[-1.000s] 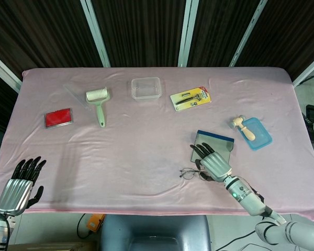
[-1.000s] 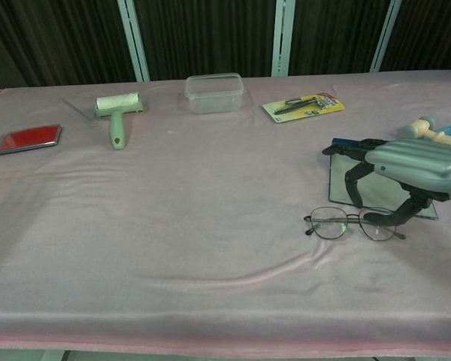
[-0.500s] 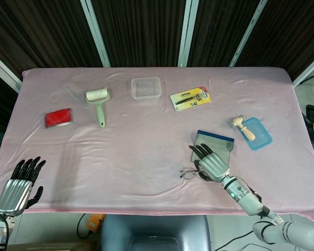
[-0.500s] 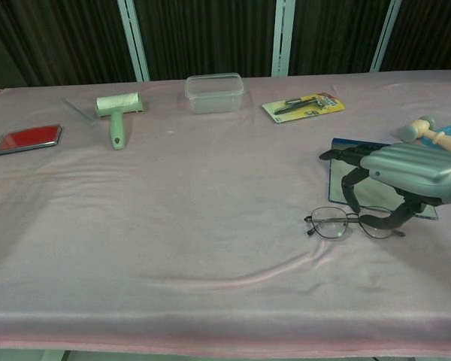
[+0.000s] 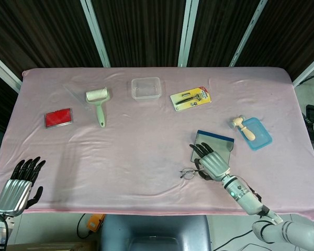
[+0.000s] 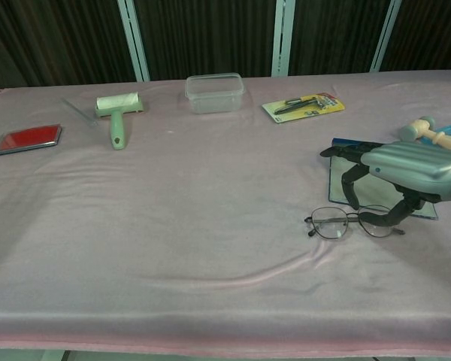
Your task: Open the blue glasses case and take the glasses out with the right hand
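Right hand (image 6: 410,169) lowered, curled fingers (image 6: 351,183) touching glasses (image 6: 351,223) on cloth

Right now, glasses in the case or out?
Out. The glasses lie on the pink cloth in front of the open blue case, under the right hand.

My head view looks steeply down from above on the whole pink-covered desk (image 5: 146,141); my chest view sits low at its near edge, facing across. Both share the lint roller (image 5: 98,102) and the desk's far edge.
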